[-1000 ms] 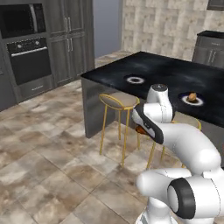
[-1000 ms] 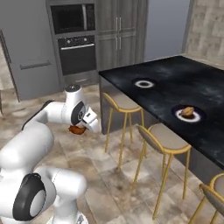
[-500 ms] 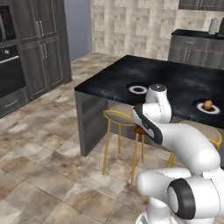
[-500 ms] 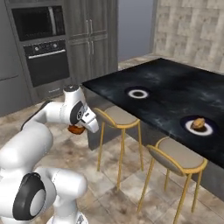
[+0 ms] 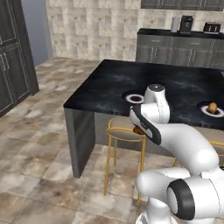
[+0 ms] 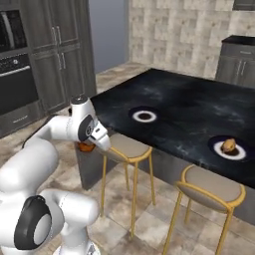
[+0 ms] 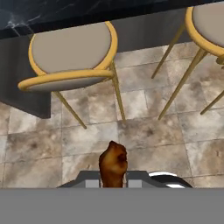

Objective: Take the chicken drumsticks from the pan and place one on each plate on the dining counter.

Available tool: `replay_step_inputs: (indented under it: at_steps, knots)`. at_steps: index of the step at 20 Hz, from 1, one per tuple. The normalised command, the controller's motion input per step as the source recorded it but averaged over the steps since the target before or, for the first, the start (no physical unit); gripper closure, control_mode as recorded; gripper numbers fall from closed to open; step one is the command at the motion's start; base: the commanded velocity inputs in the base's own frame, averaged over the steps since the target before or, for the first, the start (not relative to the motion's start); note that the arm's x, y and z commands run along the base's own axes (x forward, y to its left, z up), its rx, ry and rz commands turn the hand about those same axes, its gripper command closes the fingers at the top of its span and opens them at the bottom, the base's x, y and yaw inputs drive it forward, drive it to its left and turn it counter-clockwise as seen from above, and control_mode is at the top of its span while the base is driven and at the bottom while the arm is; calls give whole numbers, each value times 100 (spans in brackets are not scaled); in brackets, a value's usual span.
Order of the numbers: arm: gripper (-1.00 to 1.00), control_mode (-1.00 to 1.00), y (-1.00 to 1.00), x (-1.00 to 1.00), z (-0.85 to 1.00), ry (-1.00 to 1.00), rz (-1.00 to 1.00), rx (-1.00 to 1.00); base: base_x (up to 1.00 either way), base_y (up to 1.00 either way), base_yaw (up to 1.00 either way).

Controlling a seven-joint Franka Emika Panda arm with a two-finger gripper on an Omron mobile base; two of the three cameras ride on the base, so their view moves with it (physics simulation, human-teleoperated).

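Simulated kitchen, stone-tile floor, grey cabinets behind. Centre stage: dining counter (image 6: 189,119), glossy black marbled top, 2 gold-framed stools (image 6: 127,148) tucked along its near side.

On the counter, 2 dark plates with a white ring. Right plate (image 6: 229,149) already carrying 1 golden-orange drumstick (image 6: 229,145). Left plate (image 6: 144,116) bare.

Gripper (image 6: 87,146) hanging low beside the counter's end, level with the stool seats, above open floor in the hand view. Fingers pinching the second, darker reddish-brown drumstick (image 7: 113,162), seen poking up between the tips.

Step in hand, as judged: carrying drumstick 2 of 2 toward the bare plate. Half done.

Next move calls for lifting well above the counter edge, reaching in over the stool, centring above the left plate, lowering, then releasing. Risk: clipping the counter lip or stool back on the rise.
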Motion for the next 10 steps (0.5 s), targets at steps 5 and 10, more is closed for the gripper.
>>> replay_step_inputs:
  at_steps: [5, 10]
  knots:
    - [100, 100, 0, 0, 0, 0, 0, 0, 74, 39, -49]
    - [100, 100, 0, 0, 0, 0, 0, 0, 70, 46, -40]
